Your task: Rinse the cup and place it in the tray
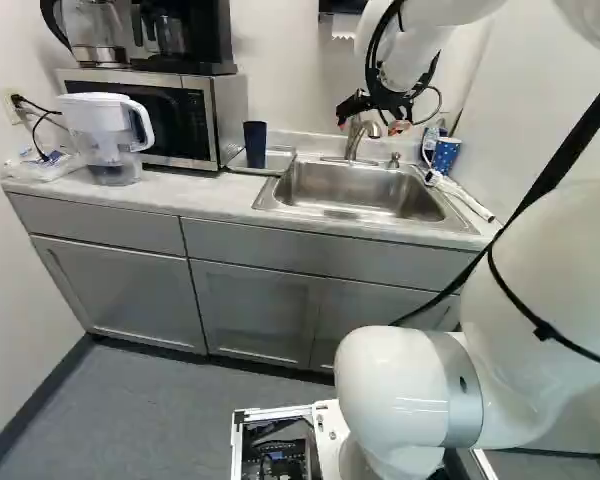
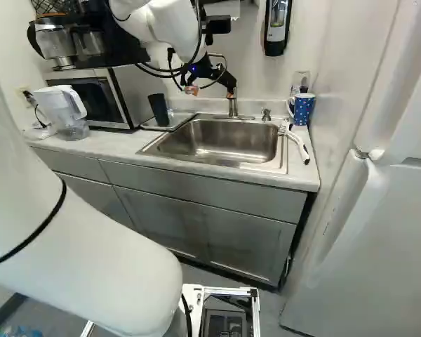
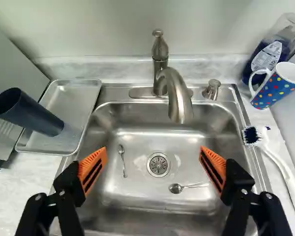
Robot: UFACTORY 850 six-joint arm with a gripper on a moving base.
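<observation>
Nearest, the white arm (image 1: 410, 385) rises and reaches over grey cabinets (image 1: 260, 310) toward the sink (image 3: 105, 191). The hand (image 2: 211, 91) hangs above the basin, its two orange-padded fingers spread wide and holding nothing. Under it, two spoons (image 3: 177, 188) lie in the basin on either side of the round drain (image 3: 158, 164), apart from each other. A white-handled brush (image 3: 285, 172) lies on the surface (image 1: 210, 200) just beside the sink, on the side opposite the tray (image 3: 78, 96). The dark blue tumbler (image 3: 27, 113) stands upright in that metal tray, open end up. The faucet (image 3: 179, 101) curves over the sink from its back ledge. Near the back corner, a blue mug (image 3: 280, 88) with coloured dots stands just beside a bottle of blue liquid (image 3: 268, 59). At the left of the left base view, a clear-and-white water pitcher (image 1: 105, 130) stands before the microwave (image 1: 170, 125), which carries a coffee maker (image 1: 185, 35).
</observation>
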